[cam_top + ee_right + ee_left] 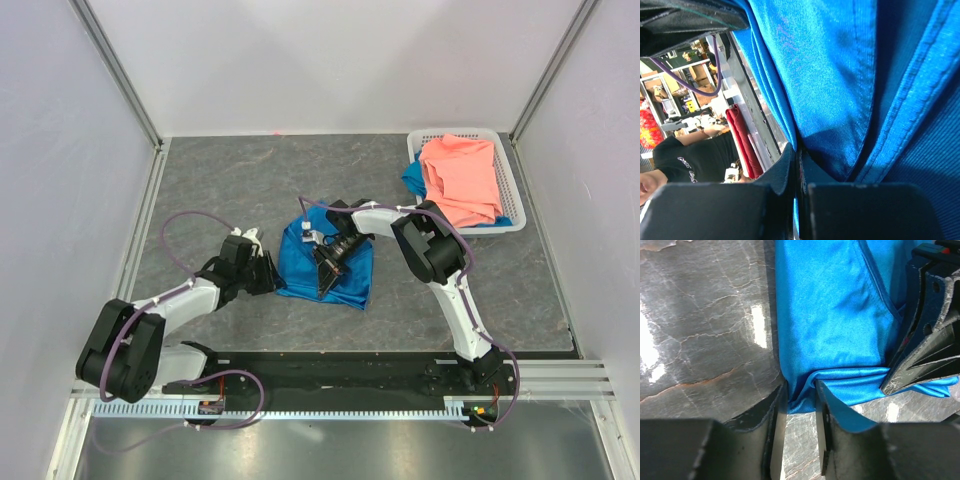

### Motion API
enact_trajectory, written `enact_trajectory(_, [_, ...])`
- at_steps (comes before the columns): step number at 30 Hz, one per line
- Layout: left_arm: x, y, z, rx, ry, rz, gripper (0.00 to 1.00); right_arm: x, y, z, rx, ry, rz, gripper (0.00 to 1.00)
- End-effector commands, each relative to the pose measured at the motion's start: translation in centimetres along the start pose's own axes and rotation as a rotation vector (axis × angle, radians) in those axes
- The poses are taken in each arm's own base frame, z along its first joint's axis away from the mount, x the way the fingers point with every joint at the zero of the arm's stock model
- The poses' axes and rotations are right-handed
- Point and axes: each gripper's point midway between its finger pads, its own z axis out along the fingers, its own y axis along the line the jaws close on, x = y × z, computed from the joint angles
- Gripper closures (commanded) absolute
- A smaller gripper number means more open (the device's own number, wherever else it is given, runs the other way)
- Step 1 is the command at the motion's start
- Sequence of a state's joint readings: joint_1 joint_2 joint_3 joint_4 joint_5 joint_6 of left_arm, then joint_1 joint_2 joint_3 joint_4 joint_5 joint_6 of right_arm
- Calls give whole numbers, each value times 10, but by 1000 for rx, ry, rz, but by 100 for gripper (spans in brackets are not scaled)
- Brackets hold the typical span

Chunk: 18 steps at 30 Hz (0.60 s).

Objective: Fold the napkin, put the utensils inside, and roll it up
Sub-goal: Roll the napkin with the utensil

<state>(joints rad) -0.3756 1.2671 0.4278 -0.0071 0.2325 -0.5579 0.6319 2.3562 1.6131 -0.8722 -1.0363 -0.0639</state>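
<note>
1. Blue napkin lies bunched on the bench, ahead of the left end effector and beneath the right end effector.
2. The right is clamped on a fold of the napkin; the left is still closing on another.
3. Folding seems in hand; next, I think, both must carry their folds across evenly.
4. No utensil is visible.

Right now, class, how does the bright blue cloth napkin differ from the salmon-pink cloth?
The bright blue cloth napkin lies bunched on the grey table; the salmon-pink cloth lies in the white mesh basket. The right gripper pinches the napkin and the left gripper is still closing on it; no gripper touches the salmon-pink cloth. Both are plain soft fabric.
</note>
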Motion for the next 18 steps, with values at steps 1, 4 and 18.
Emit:
enact_trajectory(1, [7, 17, -1, -103, 34, -18, 68, -10, -26, 2, 68, -20, -55, 100])
enact_trajectory(4, [8, 18, -1, -109, 47, -16, 73, -11, -24, 1, 66, -25, -55, 100])
enact_trajectory(18, [11, 17, 1, -121, 110, -2, 98, -49, 31, -53, 249, -227, -262, 63])
